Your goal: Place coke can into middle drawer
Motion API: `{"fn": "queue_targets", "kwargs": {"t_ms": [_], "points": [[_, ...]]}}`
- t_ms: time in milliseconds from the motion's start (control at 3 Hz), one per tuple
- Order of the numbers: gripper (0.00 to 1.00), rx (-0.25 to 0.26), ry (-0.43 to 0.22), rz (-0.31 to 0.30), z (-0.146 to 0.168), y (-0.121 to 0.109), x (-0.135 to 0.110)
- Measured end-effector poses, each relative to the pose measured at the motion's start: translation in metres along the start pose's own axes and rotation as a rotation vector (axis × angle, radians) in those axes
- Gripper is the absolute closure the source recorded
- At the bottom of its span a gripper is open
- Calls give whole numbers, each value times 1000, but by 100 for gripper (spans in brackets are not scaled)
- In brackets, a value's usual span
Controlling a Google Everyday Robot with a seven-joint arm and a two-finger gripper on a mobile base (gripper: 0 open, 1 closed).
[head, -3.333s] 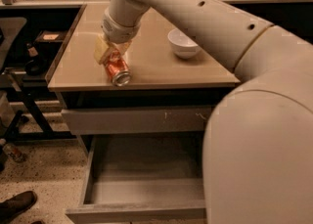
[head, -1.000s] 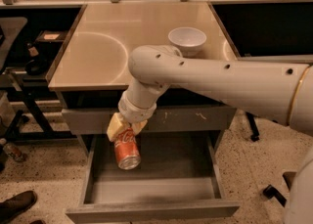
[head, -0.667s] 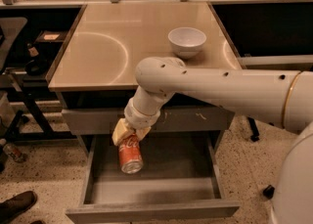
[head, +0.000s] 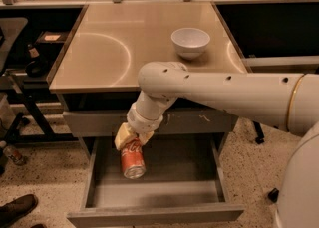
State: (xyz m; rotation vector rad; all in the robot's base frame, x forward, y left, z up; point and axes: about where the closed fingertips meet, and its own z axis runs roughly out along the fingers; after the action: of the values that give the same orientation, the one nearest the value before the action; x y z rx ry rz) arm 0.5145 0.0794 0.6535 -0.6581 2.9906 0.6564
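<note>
The coke can [head: 133,158] is red with white script and a silver end facing down toward me. My gripper [head: 130,140] is shut on the can's upper part and holds it, tilted, inside the open middle drawer [head: 157,196], over its left half. The drawer is pulled out below the counter, with a smooth grey inside. Whether the can touches the drawer floor I cannot tell. My white arm reaches in from the right and crosses the cabinet front.
A white bowl [head: 190,42] stands on the tan countertop [head: 114,43] at the back right. A shut grey drawer front with white scuff marks [head: 199,120] is above the open drawer. A chair [head: 15,87] stands left; a shoe [head: 17,209] lies on the floor.
The can was lifted off the countertop and carried down in front of the cabinet. Over the last second it moved slightly right and lower into the open drawer.
</note>
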Motion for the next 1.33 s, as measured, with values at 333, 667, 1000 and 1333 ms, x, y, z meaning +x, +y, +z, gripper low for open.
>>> {"fn": "queue_targets", "kwargs": {"t_ms": [333, 667, 1000, 1333], "points": [[100, 22, -23, 93, 21, -17, 17], [100, 40, -47, 185, 46, -33, 31], [100, 49, -50, 248, 71, -51, 37], [100, 50, -38, 282, 95, -67, 38]]}}
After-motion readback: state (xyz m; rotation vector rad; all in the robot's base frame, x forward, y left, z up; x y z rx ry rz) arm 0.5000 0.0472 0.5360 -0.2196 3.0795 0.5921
